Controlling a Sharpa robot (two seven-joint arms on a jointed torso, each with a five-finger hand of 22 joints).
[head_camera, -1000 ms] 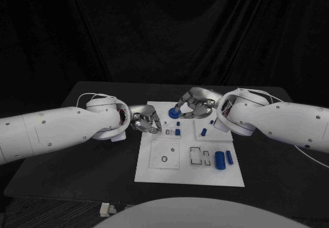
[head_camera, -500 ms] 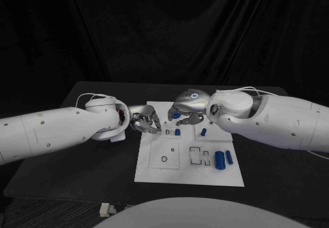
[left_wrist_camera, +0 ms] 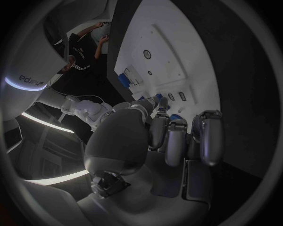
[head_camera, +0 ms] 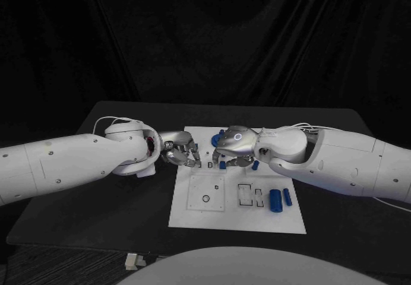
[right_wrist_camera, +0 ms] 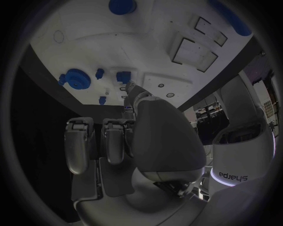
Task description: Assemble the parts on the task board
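The white task board (head_camera: 231, 217) lies mid-table. My right hand (head_camera: 233, 144) hangs back-up over its far end with its fingers (right_wrist_camera: 79, 141) curled in and nothing in them. One fingertip (right_wrist_camera: 129, 88) reaches down beside a small blue part (right_wrist_camera: 123, 76). A blue round part (head_camera: 216, 139) (right_wrist_camera: 77, 78) sits on the board just beside that hand, free of it. My left hand (head_camera: 182, 153) rests at the board's far left edge, its fingers (left_wrist_camera: 168, 136) curled. Small blue parts (head_camera: 223, 165) stand in the board between the two hands.
Two blue cylinders (head_camera: 275, 200) lie at the board's near right, beside empty rectangular slots (head_camera: 246, 195). Another small blue part (head_camera: 255, 165) stands right of the hands. A second round blue part (right_wrist_camera: 122, 5) sits further along the board. The black table (head_camera: 103, 196) surrounds the board.
My right hand has rolled over and dropped left over the board's far end. The blue round part it partly hid a second ago now lies beside it. The left hand has stayed put.
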